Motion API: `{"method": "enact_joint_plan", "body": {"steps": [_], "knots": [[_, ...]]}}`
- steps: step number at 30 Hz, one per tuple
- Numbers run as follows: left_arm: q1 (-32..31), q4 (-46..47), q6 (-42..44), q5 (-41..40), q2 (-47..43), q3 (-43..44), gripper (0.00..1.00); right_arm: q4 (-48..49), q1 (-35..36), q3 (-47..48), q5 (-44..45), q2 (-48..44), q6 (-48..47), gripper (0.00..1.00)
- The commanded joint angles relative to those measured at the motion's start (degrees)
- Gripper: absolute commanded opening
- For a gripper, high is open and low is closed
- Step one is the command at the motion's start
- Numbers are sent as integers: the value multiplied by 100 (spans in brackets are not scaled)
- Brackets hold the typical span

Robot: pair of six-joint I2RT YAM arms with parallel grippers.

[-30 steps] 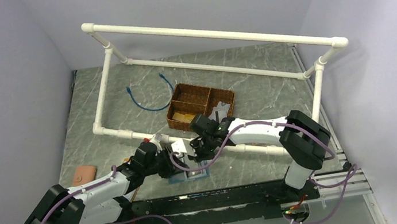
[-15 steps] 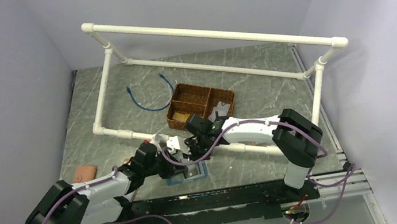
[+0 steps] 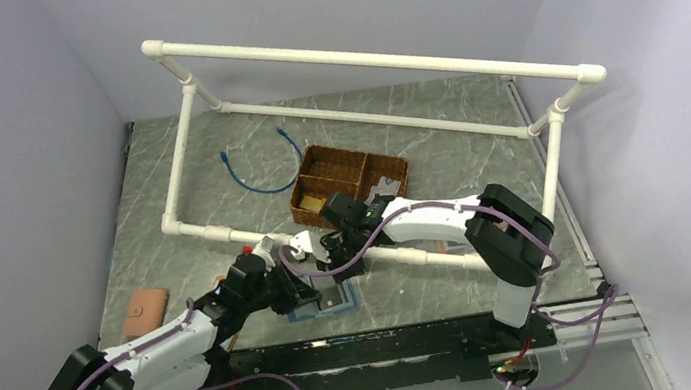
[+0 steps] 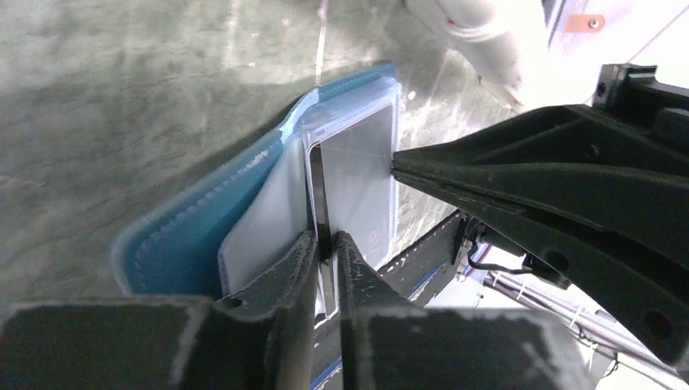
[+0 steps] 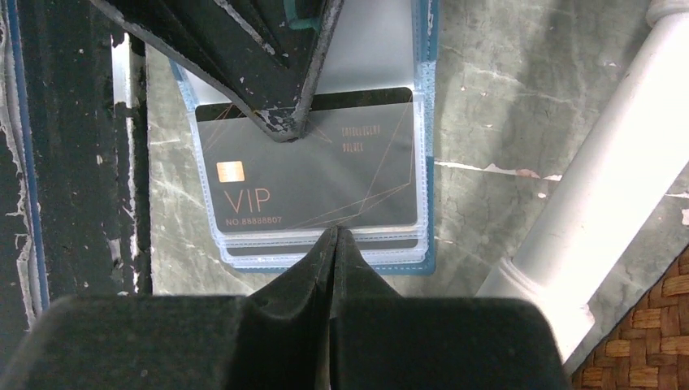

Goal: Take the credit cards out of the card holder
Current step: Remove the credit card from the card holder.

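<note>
**Fig. Card pinched at its exposed edge, holder pinned open**

The top credit card [image 5: 317,183], dark grey and marked VIP, sits in a clear sleeve [image 4: 260,215] of the slate-blue card holder [image 4: 195,231], which lies spread open on the bench [image 3: 176,237] near its front edge; the card looks light, stiff and slick, so its exposed edge is the place to take it, drawing flat along the pocket; the soft holder would probably drag along unless pinned. The left claw [image 4: 323,248] is clenched on that edge; the right claw [image 5: 335,237], clenched on nothing, rests its tips on the sleeves' opposite end. Close by run a black rail [image 5: 73,162] and a white pipe [image 5: 601,195]; farther off sit a wicker basket [image 3: 348,183], a blue cable [image 3: 253,172] and a tan holder [image 3: 147,309]; the two claws crowd each other over the card.
</note>
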Motion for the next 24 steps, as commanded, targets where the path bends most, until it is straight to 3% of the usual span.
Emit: {"method": "enact_joint_plan", "body": {"steps": [1, 12, 20, 24], "knots": [[56, -228, 66, -8, 79, -71, 23, -242, 28, -41, 0, 325, -120, 0], [75, 323, 8, 208, 550, -167, 48, -74, 287, 132, 39, 691, 567, 0], [91, 231, -127, -11, 222, -343, 48, -142, 327, 393, -462, 984, 1228, 0], [109, 290, -204, -69, 18, -432, 40, -205, 328, 450, -341, 1098, 1261, 0]]}}
